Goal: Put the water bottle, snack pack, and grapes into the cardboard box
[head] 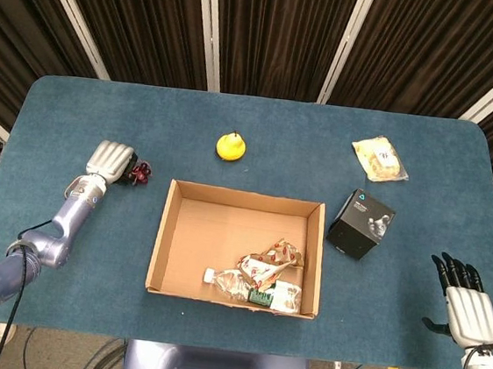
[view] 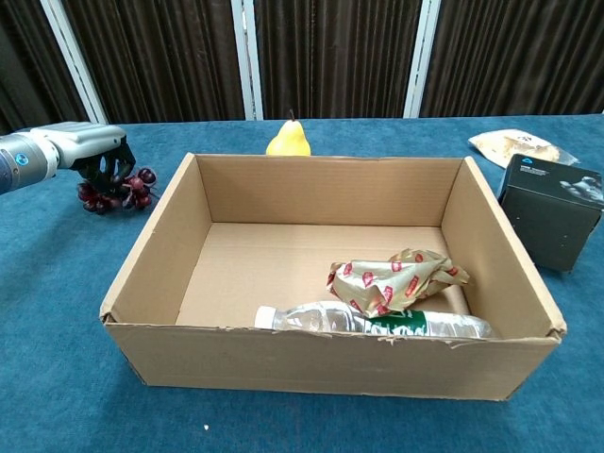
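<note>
The cardboard box (head: 161, 228) (view: 321, 189) lies open in the middle of the blue table. Along its front wall lies the clear water bottle (head: 227, 282) (view: 377, 323), with the crinkled red-and-gold snack pack (head: 269, 262) (view: 392, 278) just behind it. The dark red grapes (head: 143, 173) (view: 125, 190) sit on the table left of the box's far corner. My left hand (head: 112, 160) (view: 90, 146) covers them, its fingers curled down around the bunch. My right hand (head: 465, 304) hovers above the table's front right edge, fingers spread, holding nothing.
A yellow pear (head: 230, 146) (view: 289, 140) stands behind the box. A black carton (head: 360, 224) (view: 552, 208) sits right of the box, and a clear bag of pale food (head: 379, 158) (view: 514, 143) lies beyond it.
</note>
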Motion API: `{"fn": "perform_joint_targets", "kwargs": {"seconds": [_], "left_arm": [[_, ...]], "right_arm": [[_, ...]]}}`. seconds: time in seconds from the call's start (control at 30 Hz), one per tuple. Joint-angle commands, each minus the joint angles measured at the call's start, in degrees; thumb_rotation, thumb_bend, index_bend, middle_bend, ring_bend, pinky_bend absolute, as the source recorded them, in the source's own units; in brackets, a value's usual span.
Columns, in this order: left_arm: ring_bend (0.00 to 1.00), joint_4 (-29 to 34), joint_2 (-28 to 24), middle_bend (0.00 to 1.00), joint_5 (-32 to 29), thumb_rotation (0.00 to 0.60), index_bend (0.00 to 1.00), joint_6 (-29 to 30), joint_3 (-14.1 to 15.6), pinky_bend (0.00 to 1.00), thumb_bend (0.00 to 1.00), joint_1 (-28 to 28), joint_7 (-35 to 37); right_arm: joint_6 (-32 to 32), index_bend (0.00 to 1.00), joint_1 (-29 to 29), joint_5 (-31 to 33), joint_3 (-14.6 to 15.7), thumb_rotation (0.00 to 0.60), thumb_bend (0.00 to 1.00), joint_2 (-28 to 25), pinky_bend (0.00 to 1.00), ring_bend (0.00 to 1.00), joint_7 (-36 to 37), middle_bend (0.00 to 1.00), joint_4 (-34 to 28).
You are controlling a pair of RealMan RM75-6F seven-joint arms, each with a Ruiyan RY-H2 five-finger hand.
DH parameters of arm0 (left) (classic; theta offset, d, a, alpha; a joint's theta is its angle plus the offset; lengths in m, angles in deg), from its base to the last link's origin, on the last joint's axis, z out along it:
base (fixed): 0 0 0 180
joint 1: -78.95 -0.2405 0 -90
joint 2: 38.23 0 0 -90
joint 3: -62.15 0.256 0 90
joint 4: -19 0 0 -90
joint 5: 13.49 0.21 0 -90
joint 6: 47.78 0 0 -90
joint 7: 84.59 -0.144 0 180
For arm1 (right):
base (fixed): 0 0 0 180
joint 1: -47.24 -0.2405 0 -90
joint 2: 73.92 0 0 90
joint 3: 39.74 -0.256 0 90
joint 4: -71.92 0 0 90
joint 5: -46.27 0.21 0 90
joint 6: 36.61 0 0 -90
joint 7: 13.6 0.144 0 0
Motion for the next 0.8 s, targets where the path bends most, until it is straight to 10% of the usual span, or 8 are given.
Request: {"fn": "perform_joint_targets", "kwargs": {"seconds": [0.03,0.4,0.8], "left_arm": [[0.54,-1.5,1.6,0.65,0.8,0.6,0.89,4.5,-0.7,0.54,0.65,-1.5,1.0],[0.57,18.9,-10.0,0.67,6.9,0.6,0.91,27.6,-2.8,0.55,0.67,-7.7,6.4],[0.57,53.3,-15.4,0.69,11.5,0.6,0.92,27.0,-5.6,0.55,0.67,-1.9,-5.0]], "right_arm": [[-0.3,0.0,0.2,-0.6,0.3,0.6,0.03,-0.2,0.0,0.0,0.1,0.0,-0.4],[-2.0,0.0,0.8,-3.4,1.3,0.6,0.03,-0.9,0.0,0.0,1.0,0.0,-1.5],[-3.8,0.0,1.2,-7.7,2.5,0.6,0.03,-2.4,0.0,0.0,4.3,0.0,-2.5]]}}
